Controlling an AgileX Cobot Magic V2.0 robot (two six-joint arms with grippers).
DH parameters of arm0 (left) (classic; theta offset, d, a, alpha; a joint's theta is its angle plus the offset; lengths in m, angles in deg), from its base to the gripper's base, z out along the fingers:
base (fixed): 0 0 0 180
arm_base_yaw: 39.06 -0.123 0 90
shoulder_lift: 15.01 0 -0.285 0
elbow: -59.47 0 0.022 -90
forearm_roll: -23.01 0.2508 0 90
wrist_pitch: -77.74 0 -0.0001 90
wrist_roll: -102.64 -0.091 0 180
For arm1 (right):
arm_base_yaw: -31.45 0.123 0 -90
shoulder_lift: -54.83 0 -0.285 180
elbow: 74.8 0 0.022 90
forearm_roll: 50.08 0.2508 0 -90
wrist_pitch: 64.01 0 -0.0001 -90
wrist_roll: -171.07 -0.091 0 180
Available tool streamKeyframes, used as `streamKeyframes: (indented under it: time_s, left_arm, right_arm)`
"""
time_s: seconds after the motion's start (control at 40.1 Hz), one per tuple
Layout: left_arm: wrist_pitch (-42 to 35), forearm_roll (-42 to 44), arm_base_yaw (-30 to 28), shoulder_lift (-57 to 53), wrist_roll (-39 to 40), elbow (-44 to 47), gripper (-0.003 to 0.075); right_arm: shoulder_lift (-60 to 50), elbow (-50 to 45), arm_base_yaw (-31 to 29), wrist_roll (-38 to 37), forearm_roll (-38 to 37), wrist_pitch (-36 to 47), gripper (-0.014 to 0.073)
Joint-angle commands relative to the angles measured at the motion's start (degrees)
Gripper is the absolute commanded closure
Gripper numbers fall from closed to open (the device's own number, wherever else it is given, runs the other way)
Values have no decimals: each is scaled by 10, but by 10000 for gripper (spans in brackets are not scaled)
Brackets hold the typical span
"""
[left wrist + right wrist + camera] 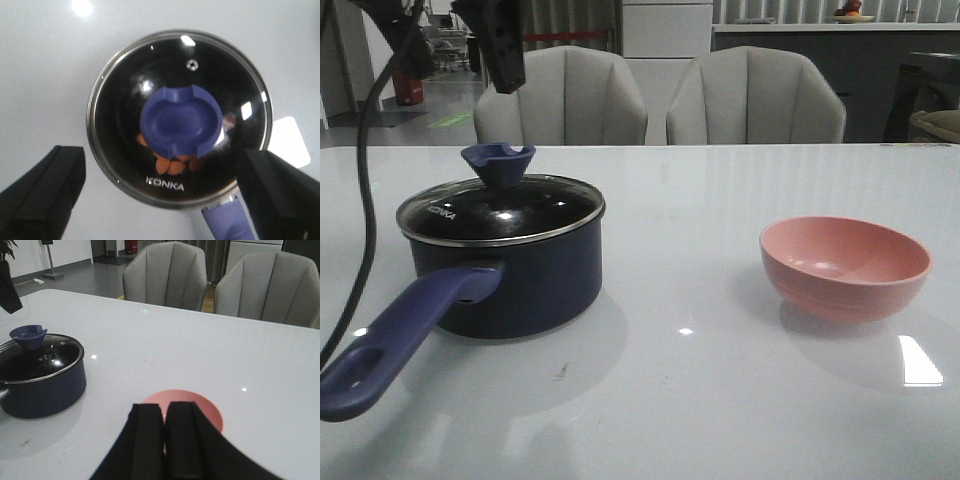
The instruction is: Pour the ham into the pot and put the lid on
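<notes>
**Lid on pot, ham inside**

The glass lid (502, 208) is sitting flush on the navy pot (510, 280) on the table (720, 400), with orange ham (172, 164) pieces showing beneath it. The left end effector (160, 190) is hovering above, fingers spread wide and empty. The right end effector (165, 440) is hanging pressed together over the pink bowl (845, 268).

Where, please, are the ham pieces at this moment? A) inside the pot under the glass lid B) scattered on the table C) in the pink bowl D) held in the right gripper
A: the left wrist view shows the orange ham pieces through the glass lid seated on the pot, while the pink bowl looks empty.
</notes>
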Motion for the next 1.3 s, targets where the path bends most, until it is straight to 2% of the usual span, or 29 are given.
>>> streamKeyframes:
  time_s: [0.0, 0.349, 0.498, 0.897, 1.096, 1.196, 1.27]
  left_arm:
    - [-43, -5, -2, -73, 1, 45, 95]
    - [-179, -10, -2, -277, 1, 298, 95]
    - [-213, -10, -2, -375, 1, 399, 95]
    - [-374, -23, -2, -655, 1, 629, 95]
    - [-407, -22, -2, -783, 1, 718, 101]
    - [-420, -21, -2, -831, 1, 752, 195]
    - [-436, -22, -2, -859, 1, 761, 350]
  right_arm:
    - [3, 16, 1, 5, 4, 49, 435]
    - [3, 16, 1, 5, 4, 49, 435]
    - [3, 16, 1, 5, 4, 49, 435]
    - [3, 16, 1, 5, 4, 49, 435]
    - [3, 16, 1, 5, 4, 49, 435]
    - [3, 16, 1, 5, 4, 49, 435]
    - [3, 16, 1, 5, 4, 49, 435]
